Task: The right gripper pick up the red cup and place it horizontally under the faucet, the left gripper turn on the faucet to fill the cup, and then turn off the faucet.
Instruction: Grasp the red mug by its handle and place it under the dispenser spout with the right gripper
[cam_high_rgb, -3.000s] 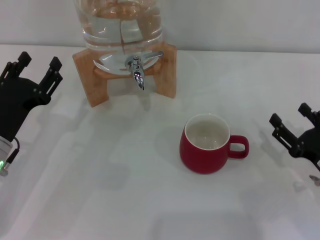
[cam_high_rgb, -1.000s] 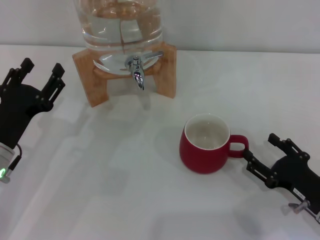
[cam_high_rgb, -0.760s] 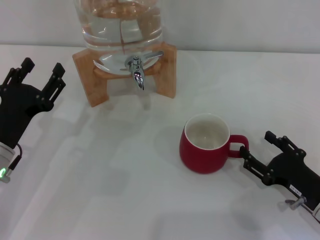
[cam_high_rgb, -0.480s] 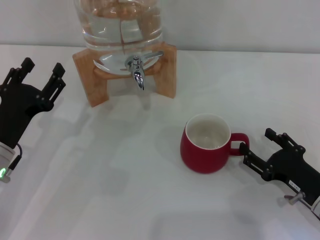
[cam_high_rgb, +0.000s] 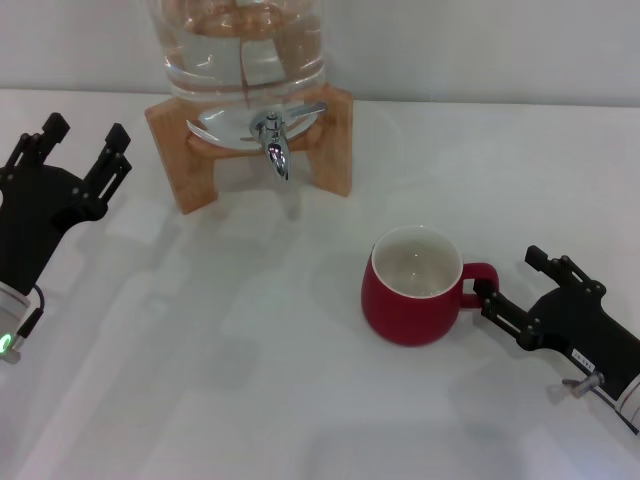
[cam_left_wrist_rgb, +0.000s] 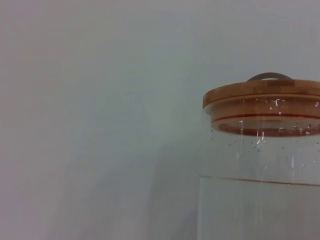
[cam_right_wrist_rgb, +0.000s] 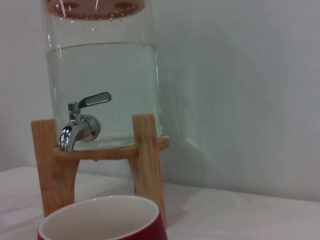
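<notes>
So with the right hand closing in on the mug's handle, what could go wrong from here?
The right hand, open, has one finger already at the red cup's handle; closing off-centre could push or turn the cup instead of gripping it. A handle-only grip may let the cup tilt when lifted. The faucet hangs low between the wooden stand's legs, so the cup could bump them.

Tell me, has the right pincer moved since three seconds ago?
Yes. The right pincer has come in from the table's right edge toward the red cup, and its open fingers now flank the cup's handle.
</notes>
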